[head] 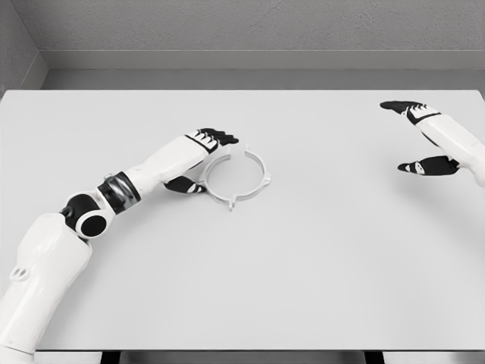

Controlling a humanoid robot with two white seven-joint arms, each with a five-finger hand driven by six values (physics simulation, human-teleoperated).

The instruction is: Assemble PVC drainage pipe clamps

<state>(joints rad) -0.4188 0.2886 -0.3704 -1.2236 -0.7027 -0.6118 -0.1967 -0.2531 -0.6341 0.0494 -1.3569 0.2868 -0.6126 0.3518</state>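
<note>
A white ring-shaped pipe clamp (256, 168) with small tabs lies flat on the white table, left of the middle. My left hand (203, 161) sits at the clamp's left side, its dark fingers (220, 137) over the upper left of the rim and its thumb (185, 185) by the lower left. Whether the hand grips the rim or only touches it is unclear. My right hand (421, 138) hovers far to the right, its fingers spread wide and holding nothing.
The white table (318, 258) fills the view, with its far edge against a grey wall (250, 30) and its near edge at the bottom.
</note>
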